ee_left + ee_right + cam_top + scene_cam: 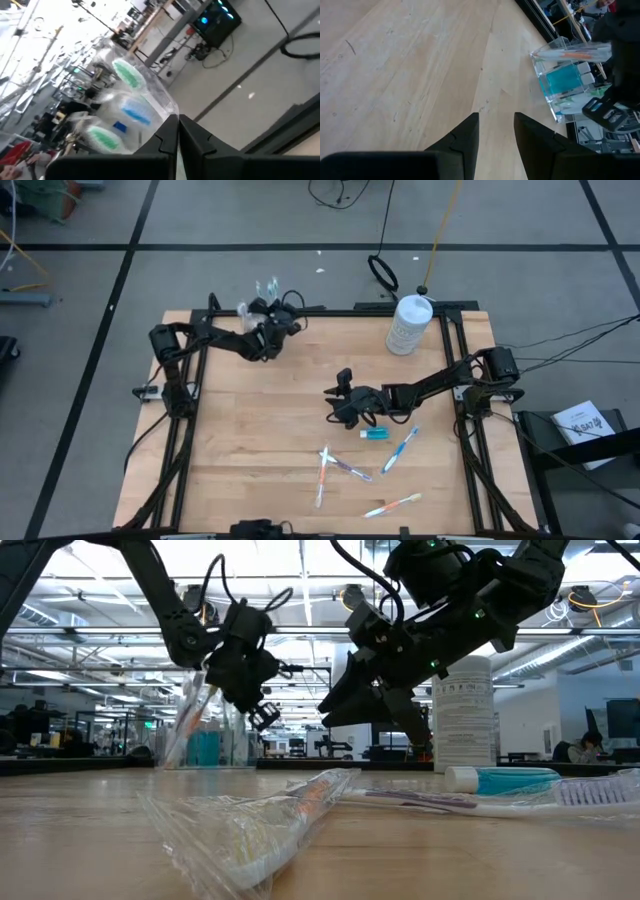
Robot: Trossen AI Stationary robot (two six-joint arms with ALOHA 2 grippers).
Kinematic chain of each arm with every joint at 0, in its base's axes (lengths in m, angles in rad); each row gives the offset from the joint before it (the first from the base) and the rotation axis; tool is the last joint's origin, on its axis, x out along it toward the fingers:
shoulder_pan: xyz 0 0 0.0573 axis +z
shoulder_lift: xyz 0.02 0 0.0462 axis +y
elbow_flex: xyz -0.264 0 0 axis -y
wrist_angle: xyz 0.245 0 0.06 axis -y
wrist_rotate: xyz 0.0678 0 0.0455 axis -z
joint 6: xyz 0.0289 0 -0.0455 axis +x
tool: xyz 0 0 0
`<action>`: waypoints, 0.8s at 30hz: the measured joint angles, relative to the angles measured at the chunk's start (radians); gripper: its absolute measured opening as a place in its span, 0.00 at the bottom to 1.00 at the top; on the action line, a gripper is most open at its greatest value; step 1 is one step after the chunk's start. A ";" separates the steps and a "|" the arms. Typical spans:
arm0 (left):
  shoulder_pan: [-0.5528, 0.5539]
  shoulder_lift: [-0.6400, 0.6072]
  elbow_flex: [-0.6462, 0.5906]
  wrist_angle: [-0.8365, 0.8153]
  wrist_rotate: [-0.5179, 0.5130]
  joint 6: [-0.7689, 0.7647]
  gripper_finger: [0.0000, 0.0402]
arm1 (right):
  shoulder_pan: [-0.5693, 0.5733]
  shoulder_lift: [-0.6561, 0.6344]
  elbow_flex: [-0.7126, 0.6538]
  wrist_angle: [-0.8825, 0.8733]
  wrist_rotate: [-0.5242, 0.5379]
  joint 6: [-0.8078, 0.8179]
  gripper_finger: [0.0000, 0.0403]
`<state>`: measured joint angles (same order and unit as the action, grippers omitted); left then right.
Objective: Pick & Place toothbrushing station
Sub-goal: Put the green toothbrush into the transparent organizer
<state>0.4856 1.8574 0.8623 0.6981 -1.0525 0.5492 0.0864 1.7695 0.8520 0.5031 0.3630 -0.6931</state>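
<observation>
The clear plastic cup (262,288) stands at the table's far edge with several wrapped toothbrushes and a teal tube in it; it also shows in the low view (205,745) and the right wrist view (562,85). My left gripper (262,310) is beside the cup, shut near clear-wrapped green- and blue-bristled toothbrushes. My right gripper (345,408) hovers open and empty over mid-table (495,130). A teal toothpaste tube (373,434) and several toothbrushes (400,450) (322,475) lie flat on the near right of the table. The heads of the wrapped toothbrushes stick up beyond my left gripper's two shut fingers (165,140); a sliver of clear wrapper shows between them.
The large white bottle (408,325) stands at the far right, behind my right arm. One more toothbrush (392,505) lies near the front edge. Bare wood lies over the table's left half and middle (250,420).
</observation>
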 joint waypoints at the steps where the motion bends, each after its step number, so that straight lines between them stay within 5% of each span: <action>1: -0.016 -0.002 0.000 0.005 -0.017 0.001 0.04 | 0.000 0.000 0.000 -0.003 0.000 0.000 0.28; 24: -0.091 -0.007 0.000 -0.272 -0.162 -0.031 0.06 | 0.000 0.000 0.000 -0.007 0.001 0.000 0.28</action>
<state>0.3943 1.8503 0.8619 0.4265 -1.2146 0.5186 0.0864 1.7692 0.8523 0.4957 0.3638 -0.6926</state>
